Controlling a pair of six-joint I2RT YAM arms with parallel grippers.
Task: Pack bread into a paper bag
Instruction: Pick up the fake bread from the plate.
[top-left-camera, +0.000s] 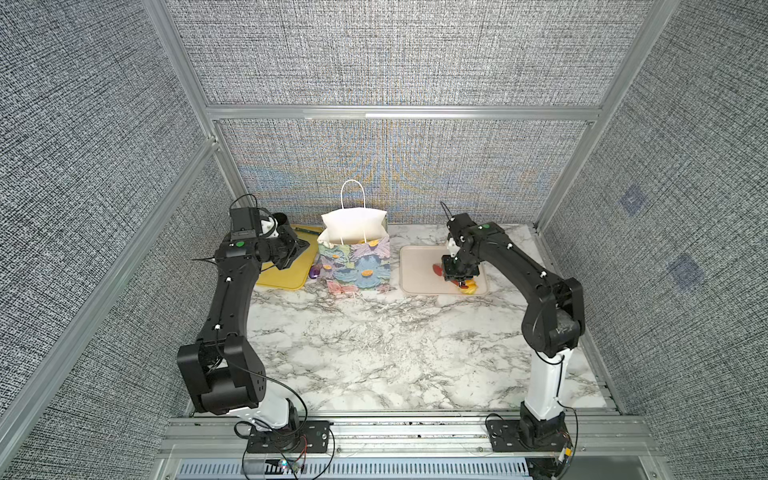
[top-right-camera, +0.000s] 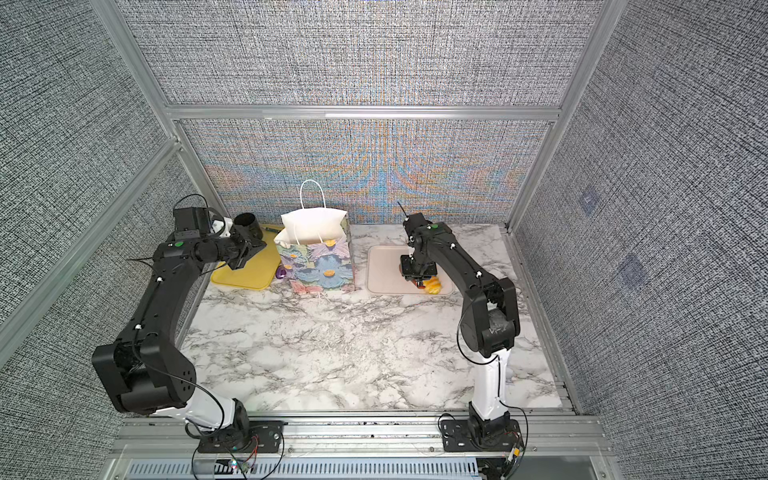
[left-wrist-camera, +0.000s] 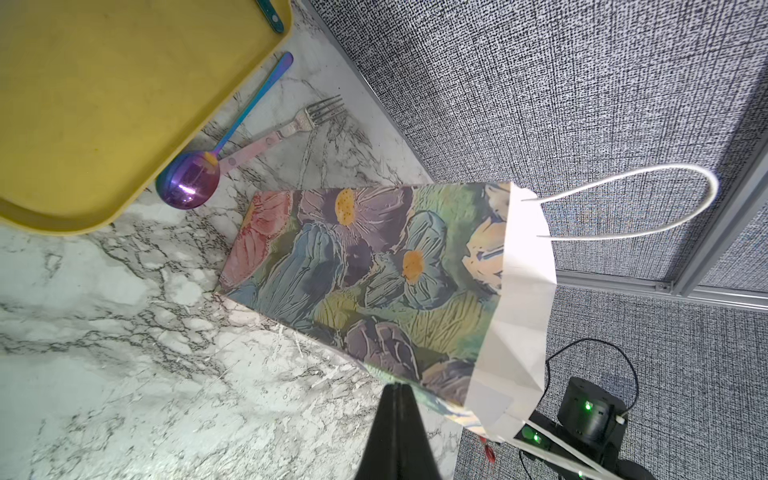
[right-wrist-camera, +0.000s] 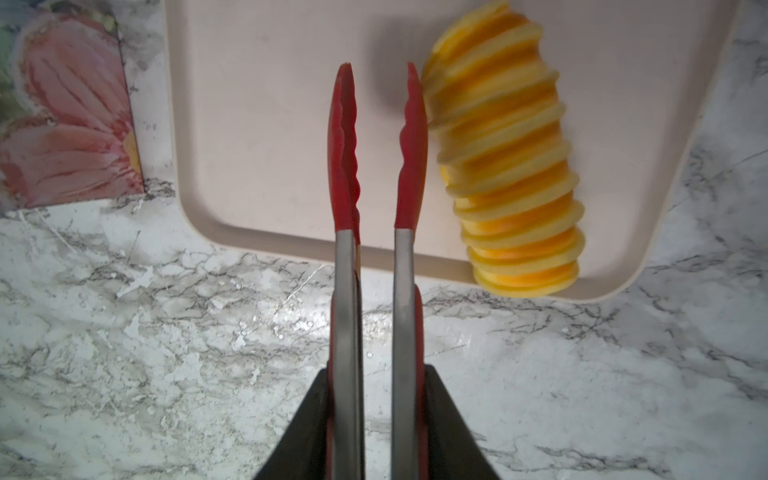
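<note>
marble table (top-left-camera: 374, 353) | bread (right-wrist-camera: 511, 166) on pink tray (right-wrist-camera: 270, 124) | right end effector (right-wrist-camera: 376, 372) clamps tongs (right-wrist-camera: 409, 145)

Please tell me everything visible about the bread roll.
The bread roll is long, glossy and yellow, with orange stripes and ridges across it. It lies flat on the pink tray, near a corner, one end at the rim. One red tip of the tongs stands right beside it; contact is unclear. Nothing grips it.
</note>
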